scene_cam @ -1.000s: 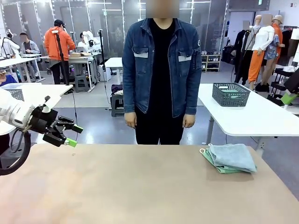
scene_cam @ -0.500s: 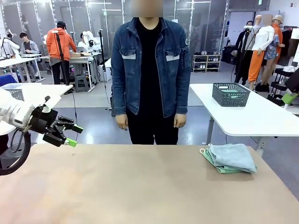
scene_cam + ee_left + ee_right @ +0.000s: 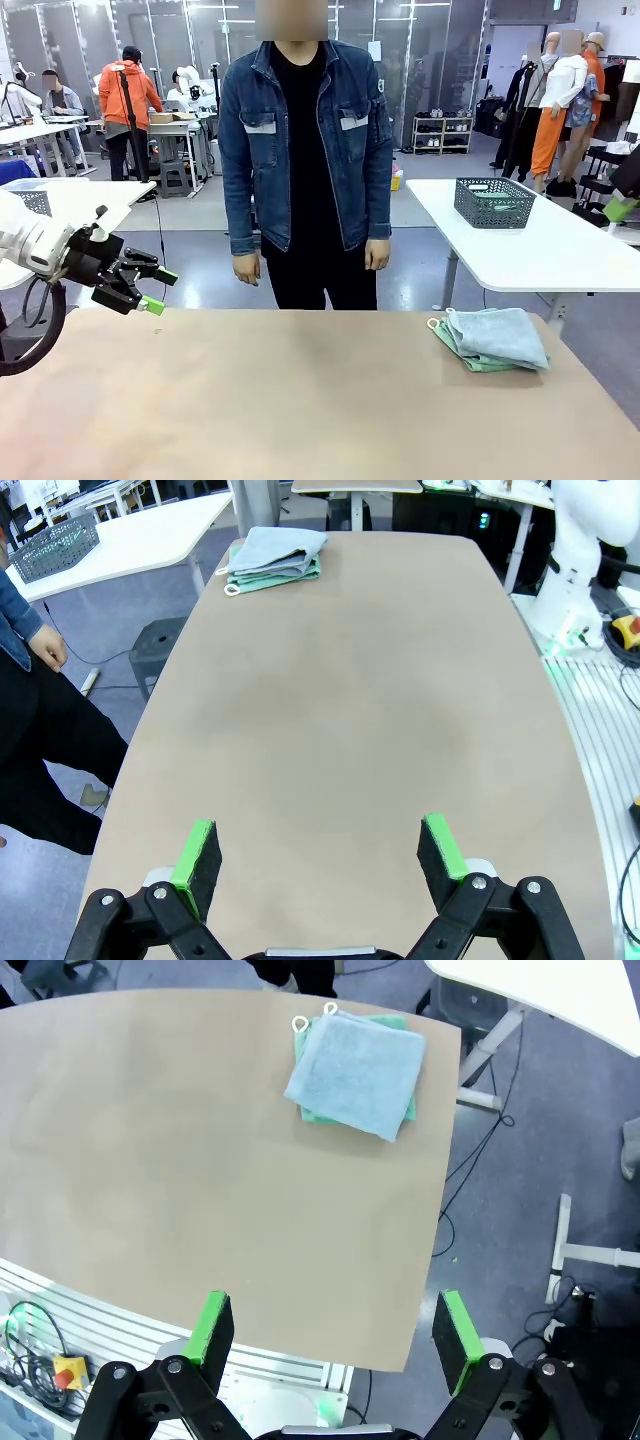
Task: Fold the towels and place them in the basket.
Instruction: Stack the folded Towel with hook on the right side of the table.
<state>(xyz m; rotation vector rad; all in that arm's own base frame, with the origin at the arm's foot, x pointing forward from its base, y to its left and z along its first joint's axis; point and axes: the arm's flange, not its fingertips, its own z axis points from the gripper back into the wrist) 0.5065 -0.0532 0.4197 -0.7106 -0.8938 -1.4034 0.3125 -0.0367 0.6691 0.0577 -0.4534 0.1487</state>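
The two towels lie folded in one stack, the pale grey-blue towel (image 3: 500,335) on top of the mint green towel (image 3: 470,358), at the right side of the tan table (image 3: 300,400). In the right wrist view the stack shows the grey-blue towel (image 3: 358,1072) over the green one, far ahead of my open right gripper (image 3: 335,1335). My left gripper (image 3: 160,290) hovers open at the table's far left corner, with nothing between its fingers. From the left wrist view my left gripper (image 3: 320,855) faces the distant towels (image 3: 275,560). The dark grey basket (image 3: 495,202) stands on a white table behind.
A person in a denim jacket (image 3: 305,150) stands at the far edge, hands down at the sides. The white side table (image 3: 540,250) holding the basket is separated from my table by a gap. Other workbenches and people are farther back at left.
The person has stepped toward the picture's left. Both arms and the towel stack have stayed where they were.
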